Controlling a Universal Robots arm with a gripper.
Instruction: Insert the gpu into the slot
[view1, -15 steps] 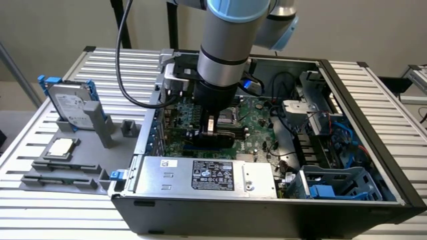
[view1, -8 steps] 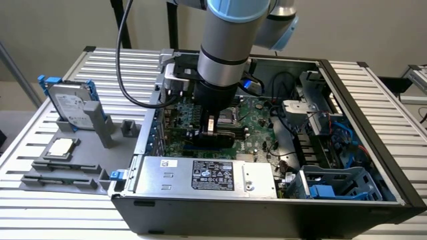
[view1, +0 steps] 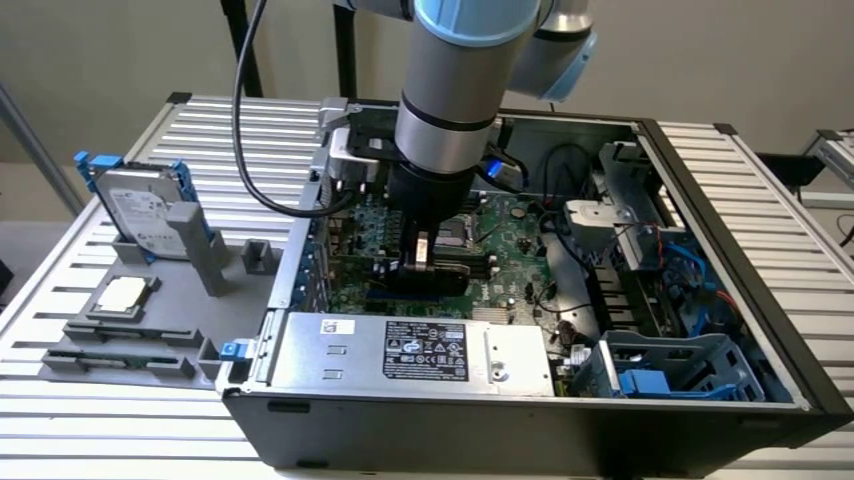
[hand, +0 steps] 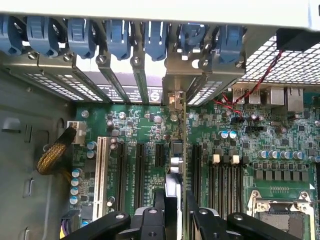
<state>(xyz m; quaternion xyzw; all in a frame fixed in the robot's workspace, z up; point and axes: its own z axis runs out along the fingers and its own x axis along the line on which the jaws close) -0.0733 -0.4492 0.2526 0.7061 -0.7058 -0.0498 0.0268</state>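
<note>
My tool (hand: 175, 212) sits low inside the open case (view1: 747, 300), its two fingers (hand: 152, 220) drawn close and pinching the top edge of the gpu (hand: 183, 145). The card stands upright and edge-on over the motherboard (hand: 280, 150), and its metal bracket (hand: 175, 100) reaches the rear openings. Long black slots (hand: 140, 170) run parallel on either side of it. Its own slot is covered by the card, so I cannot tell whether the contacts are seated. I judge the card light and stiff but fragile — thin board, exposed parts. The bare upper edge near mid-length looks the safest hold, since it keeps pressure even and straight down.
</note>
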